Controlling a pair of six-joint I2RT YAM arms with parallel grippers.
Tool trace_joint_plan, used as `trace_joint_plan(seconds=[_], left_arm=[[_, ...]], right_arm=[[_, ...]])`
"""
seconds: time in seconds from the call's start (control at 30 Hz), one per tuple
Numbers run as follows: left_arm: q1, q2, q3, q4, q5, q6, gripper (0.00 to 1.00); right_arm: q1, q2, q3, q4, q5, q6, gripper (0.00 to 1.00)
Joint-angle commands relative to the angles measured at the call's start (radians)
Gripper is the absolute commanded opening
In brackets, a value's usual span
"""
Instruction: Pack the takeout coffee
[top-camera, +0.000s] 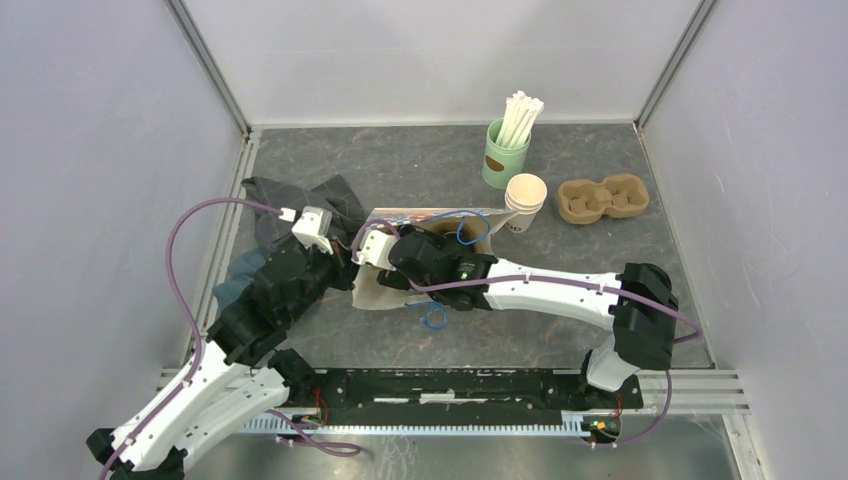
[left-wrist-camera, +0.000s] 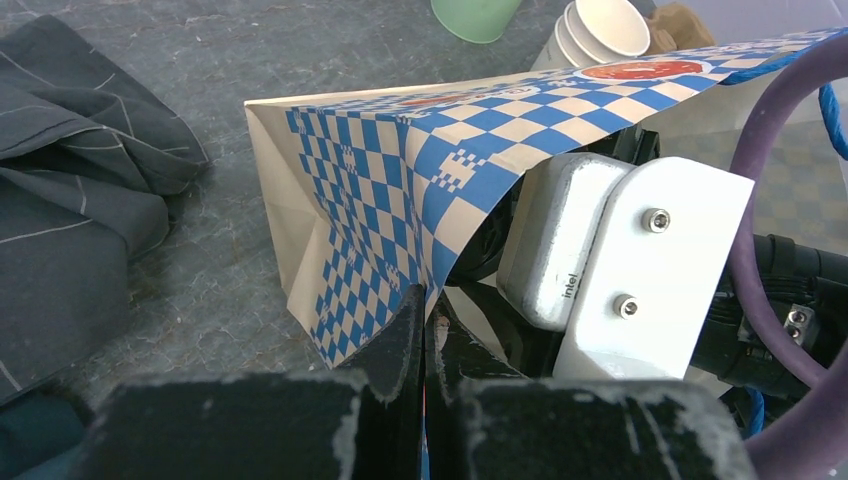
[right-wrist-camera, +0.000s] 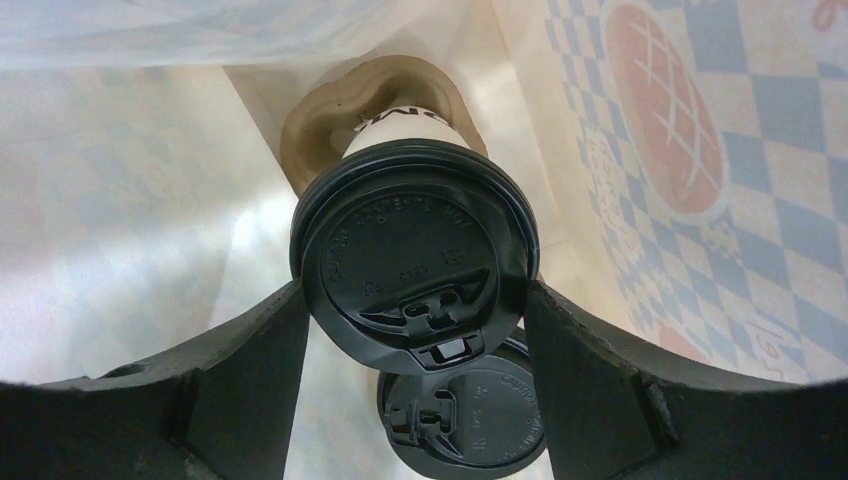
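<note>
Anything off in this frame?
The paper bag lies on its side, so the lidded cup held by the right gripper lies sideways inside it. A crumpled dark cloth sits beside the bag. No spill visible.

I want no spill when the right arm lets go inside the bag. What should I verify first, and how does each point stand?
1. Is the blue-checked paper bag held open: ok, the left gripper is shut on its edge.
2. Is the black-lidded white paper cup gripped squarely: ok, the right gripper touches the lid on both sides.
3. Is it seated in the brown pulp carrier: cannot tell, its base is hidden.
4. Is the second black lid clear of the gripper: cannot tell.
</note>
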Motion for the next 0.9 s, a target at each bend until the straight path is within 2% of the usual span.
trace_joint_plan(seconds=[0.0, 0.37, 0.57, 0.87], left_arm=[[-0.002, 0.017, 0.039, -0.014, -0.021, 0.007, 0.02], [-0.002, 0.028, 0.040, -0.011, 0.018, -0.036, 0.02], [-0.002, 0.037, 0.054, -0.034, 0.036, -0.080, 0.02], [-0.002, 0.173, 0.218, -0.191, 0.077, -0.195, 0.02]], right_arm=[[-0.006, 0.006, 0.055, -0.038, 0.008, 0.040, 0.60], [-0.011, 0.122, 0.107, -0.005, -0.006, 0.014, 0.63], [-0.030, 0.116, 0.089, 0.000, 0.006, 0.021, 0.63], [-0.032, 0.091, 0.148, -0.117, -0.020, 0.044, 0.65]])
